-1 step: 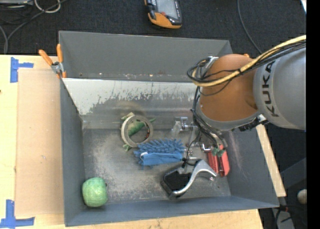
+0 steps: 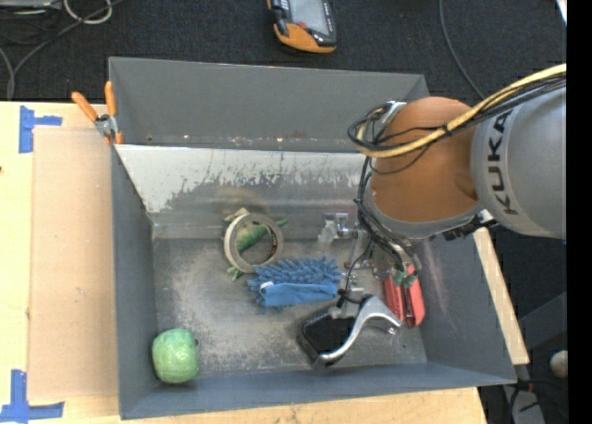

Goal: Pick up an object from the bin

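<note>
Setting: dark floor strewn with cables at the top of the frame, and an orange-and-black handheld unit (image 2: 301, 13) lying up there; below it sits the grey metal bin (image 2: 268, 98).
Arm: in from the right, with its orange cover (image 2: 421, 172) bulging over the bin's right half.
Gripper (image 2: 356, 288): hanging low at centre-right of the bin floor. Open or closed? Cannot tell from here, and nothing is visibly held.
Nearest thing: a black-and-silver lever-handled tool (image 2: 338, 331), lower right of the floor, just below the gripper. That's the likely candidate.
Neighbours: a blue bristly brush (image 2: 291, 283) just to the left and touching the tool's upper edge, and a red-handled piece (image 2: 412, 300) just to the right.
Further off: a roll of tape (image 2: 252, 237) with something green in it, left of centre, a small metal part (image 2: 335, 226) by the back slope, and a green ball (image 2: 176, 355) well apart in the lower-left corner.
Handling: the tool looks rigid and fairly weighty, and its polished lever is probably slippery.
Where to grip: I'd take it across the black body, which is broader and duller and less likely to slide.
Risk: snagging the brush bristles along with it.
</note>
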`<state>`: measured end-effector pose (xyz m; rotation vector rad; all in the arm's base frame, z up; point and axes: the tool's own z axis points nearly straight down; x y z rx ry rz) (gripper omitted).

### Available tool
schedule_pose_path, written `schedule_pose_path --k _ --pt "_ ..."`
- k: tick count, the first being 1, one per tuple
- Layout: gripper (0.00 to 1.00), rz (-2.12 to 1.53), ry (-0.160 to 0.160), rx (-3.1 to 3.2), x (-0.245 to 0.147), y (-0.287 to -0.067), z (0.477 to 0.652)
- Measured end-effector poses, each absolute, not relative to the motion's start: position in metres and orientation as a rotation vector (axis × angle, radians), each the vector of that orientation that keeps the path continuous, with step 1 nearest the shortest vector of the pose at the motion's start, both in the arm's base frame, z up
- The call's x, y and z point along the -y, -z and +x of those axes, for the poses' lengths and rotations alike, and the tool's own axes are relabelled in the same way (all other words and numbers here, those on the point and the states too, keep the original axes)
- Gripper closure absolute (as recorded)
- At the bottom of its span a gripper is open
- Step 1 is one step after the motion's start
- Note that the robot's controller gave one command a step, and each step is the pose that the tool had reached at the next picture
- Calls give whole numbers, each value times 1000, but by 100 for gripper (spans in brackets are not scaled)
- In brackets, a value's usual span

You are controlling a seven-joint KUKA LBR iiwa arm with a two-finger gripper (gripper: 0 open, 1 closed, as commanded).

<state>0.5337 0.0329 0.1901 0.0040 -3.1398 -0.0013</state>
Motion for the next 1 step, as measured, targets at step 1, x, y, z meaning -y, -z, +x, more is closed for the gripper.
schedule_pose_path --k 1 --pt "0 -141 3 3130 -43 -66 574"
